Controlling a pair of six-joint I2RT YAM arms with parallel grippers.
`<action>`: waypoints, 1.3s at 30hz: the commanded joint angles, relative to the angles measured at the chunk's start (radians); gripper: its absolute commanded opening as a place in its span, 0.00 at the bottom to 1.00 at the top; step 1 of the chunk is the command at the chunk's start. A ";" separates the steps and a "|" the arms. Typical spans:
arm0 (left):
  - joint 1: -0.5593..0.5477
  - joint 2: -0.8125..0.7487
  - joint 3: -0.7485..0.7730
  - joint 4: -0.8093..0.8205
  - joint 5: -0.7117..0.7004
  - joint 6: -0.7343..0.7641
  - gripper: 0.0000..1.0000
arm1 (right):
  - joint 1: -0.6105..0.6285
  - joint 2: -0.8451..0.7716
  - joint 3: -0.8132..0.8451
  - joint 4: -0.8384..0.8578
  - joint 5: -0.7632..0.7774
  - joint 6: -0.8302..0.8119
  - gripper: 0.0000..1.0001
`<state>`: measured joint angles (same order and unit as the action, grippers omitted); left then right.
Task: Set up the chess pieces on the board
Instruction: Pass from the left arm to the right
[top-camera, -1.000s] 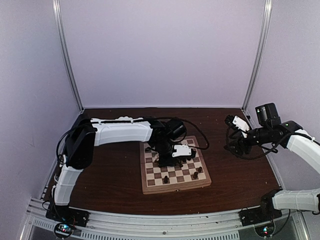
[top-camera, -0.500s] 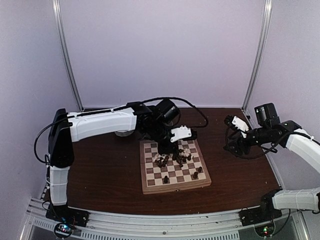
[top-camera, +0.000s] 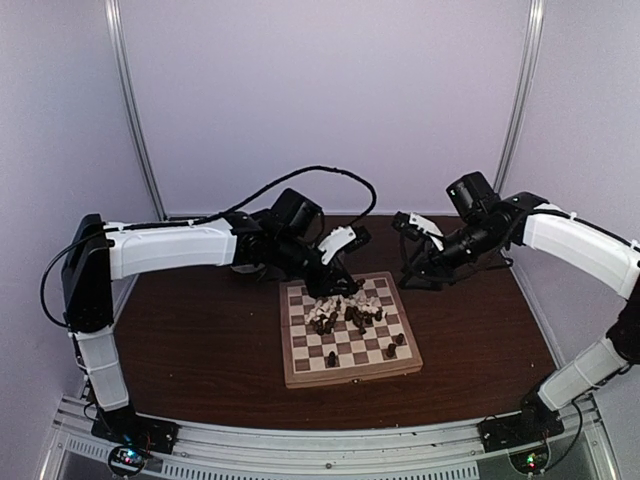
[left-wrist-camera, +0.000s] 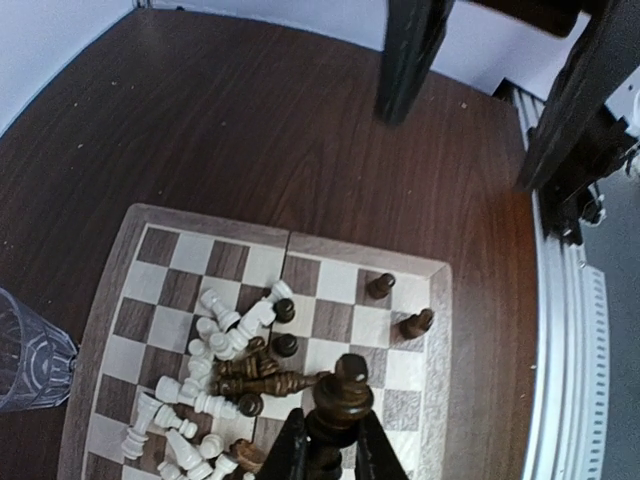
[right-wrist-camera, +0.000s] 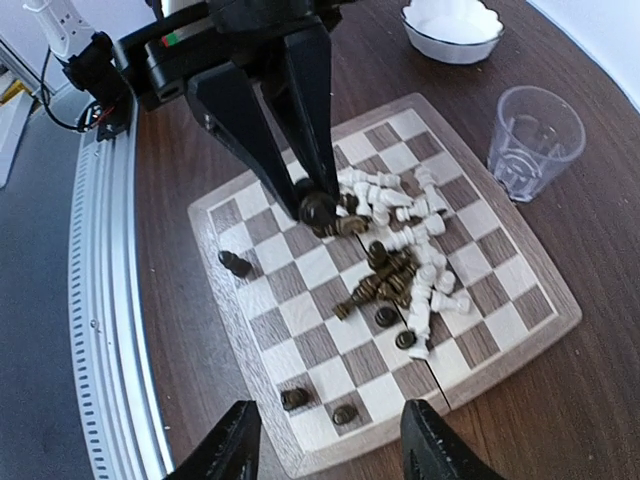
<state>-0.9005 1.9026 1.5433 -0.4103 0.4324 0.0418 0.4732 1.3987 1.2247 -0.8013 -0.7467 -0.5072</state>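
Right gripper (right-wrist-camera: 325, 445) has swung in near the board (top-camera: 350, 377), jaws wide, empty. Left gripper (left-wrist-camera: 332, 440) pinches a dark piece (left-wrist-camera: 343, 392) over the pile (top-camera: 345, 315) (mid-board, I see). Brown table (top-camera: 210, 340), lilac walls (top-camera: 320, 100).

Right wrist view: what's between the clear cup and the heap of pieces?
Only bare squares of the board and its rim, no piece, between cup and heap; the right wrist view shows it.

Left arm (top-camera: 170, 250) stretched forward, left gripper (left-wrist-camera: 325, 455) clamped on dark chess piece (left-wrist-camera: 342, 395) between fingertips; right gripper (right-wrist-camera: 330, 410) hovering, jaws apart.
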 joint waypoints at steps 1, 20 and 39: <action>-0.004 -0.092 -0.083 0.257 0.104 -0.166 0.12 | 0.026 0.090 0.122 -0.014 -0.104 0.129 0.50; -0.005 -0.153 -0.187 0.464 0.180 -0.257 0.13 | 0.087 0.191 0.229 0.038 -0.257 0.318 0.50; -0.004 -0.152 -0.189 0.496 0.209 -0.266 0.13 | 0.111 0.135 0.188 -0.014 -0.354 0.239 0.50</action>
<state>-0.9096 1.7763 1.3521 0.0189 0.6399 -0.2131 0.5655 1.5547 1.4410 -0.7990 -1.0977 -0.2451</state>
